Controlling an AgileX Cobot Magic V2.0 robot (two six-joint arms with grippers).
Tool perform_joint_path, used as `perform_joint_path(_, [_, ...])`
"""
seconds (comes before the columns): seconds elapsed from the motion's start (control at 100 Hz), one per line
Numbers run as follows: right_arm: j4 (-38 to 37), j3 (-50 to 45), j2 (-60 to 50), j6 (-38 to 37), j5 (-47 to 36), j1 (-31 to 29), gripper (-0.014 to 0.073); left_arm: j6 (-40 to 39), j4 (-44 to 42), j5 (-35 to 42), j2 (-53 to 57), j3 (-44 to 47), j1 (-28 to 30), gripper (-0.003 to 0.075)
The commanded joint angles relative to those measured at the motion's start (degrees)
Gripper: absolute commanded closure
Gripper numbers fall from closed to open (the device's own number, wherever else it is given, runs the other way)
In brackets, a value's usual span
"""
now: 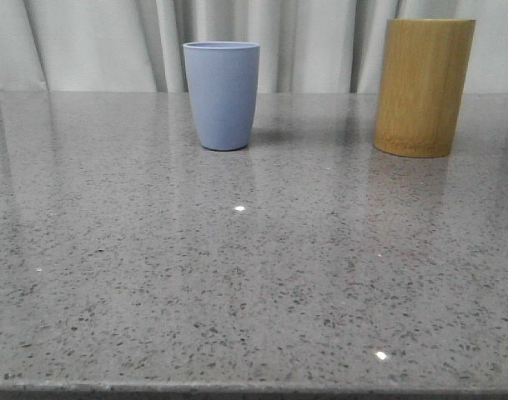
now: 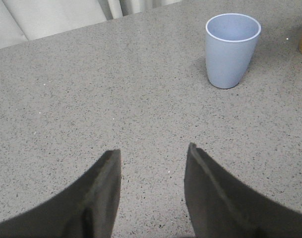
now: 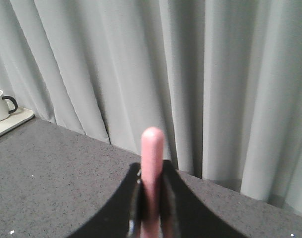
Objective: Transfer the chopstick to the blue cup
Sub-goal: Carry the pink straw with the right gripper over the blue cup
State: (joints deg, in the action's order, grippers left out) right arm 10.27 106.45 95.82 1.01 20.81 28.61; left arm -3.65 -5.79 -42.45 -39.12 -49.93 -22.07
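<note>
Right wrist view shows the right gripper (image 3: 151, 218) pinching a thin pale pink chopstick (image 3: 152, 168) upright between its dark fingers, facing curtains; carrying looks in hand, and next it must reach the matte greyish-blue tumbler (image 1: 222, 93), standing at eleven o'clock of the grey speckled stone table (image 1: 237, 283); the left gripper (image 2: 153, 163) hangs spread, empty, the tumbler at one o'clock of it.

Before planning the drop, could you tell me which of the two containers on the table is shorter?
The blue cup; the yellow-brown bamboo cylinder to its right stands taller.
</note>
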Motion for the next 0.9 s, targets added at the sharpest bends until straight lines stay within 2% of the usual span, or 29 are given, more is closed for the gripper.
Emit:
perform_joint_path(0.0, [0.39, 1.78, -0.9, 0.59, -7.82, 0.62, 0.0662, -0.7, -0.3, 4.46, 0.07, -1.44, 0.03, 0.0417])
perform_joint_path(0.33, [2.4, 1.78, 4.53, 0.59, -11.08, 0.67, 0.0662, -0.7, -0.3, 4.46, 0.07, -1.44, 0.03, 0.0417])
perform_joint_path(0.78, [2.4, 1.67, 9.29, 0.59, -5.6, 0.67, 0.0661, -0.7, -0.3, 4.46, 0.07, -1.44, 0.03, 0.0417])
perform_joint_path(0.83, [2.4, 1.67, 9.29, 0.59, -5.13, 0.67, 0.0647, -0.7, -0.3, 4.46, 0.07, -1.44, 0.03, 0.0417])
perform_joint_path(0.89, [2.4, 1.67, 9.29, 0.59, -4.96, 0.67, 0.059, -0.7, -0.3, 4.46, 0.07, -1.44, 0.03, 0.0417])
